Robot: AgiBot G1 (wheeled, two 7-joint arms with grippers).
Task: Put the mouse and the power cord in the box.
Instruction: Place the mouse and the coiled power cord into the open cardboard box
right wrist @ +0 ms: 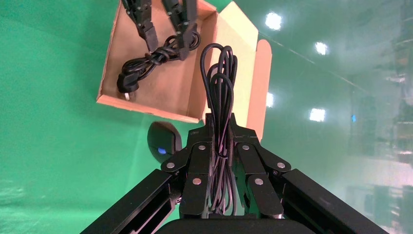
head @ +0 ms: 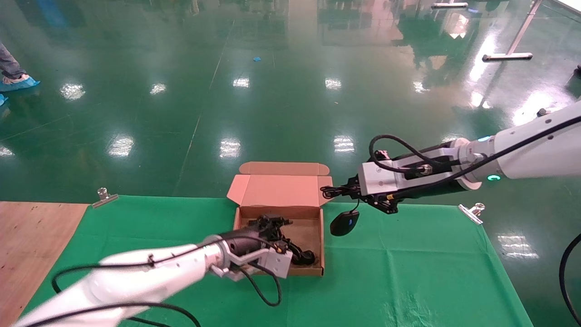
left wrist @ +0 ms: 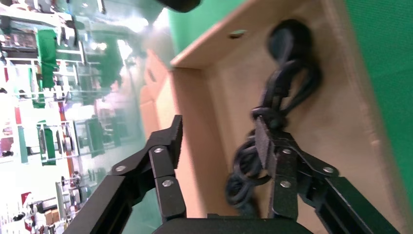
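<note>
The brown box (head: 278, 187) stands open at the far middle of the green cloth, lid tilted back. The power cord (head: 301, 255) lies coiled inside it, plug (right wrist: 126, 83) near the front wall. My left gripper (head: 273, 224) is down in the box (left wrist: 210, 48), open, with one finger (left wrist: 271, 146) against the cord's loops (left wrist: 285, 95). My right gripper (head: 328, 191) hovers just right of the box (right wrist: 146, 105) and is shut (right wrist: 220, 121) on a bundle of the mouse's thin cable (right wrist: 220, 68). The black mouse (head: 344, 222) hangs below it, beside the box's right wall (right wrist: 163, 140).
The green cloth (head: 408, 272) covers the table and is held by metal clips (head: 471, 212) (head: 104, 197) at its far corners. Bare wood (head: 32, 236) shows at the left. Beyond the table's far edge is glossy green floor.
</note>
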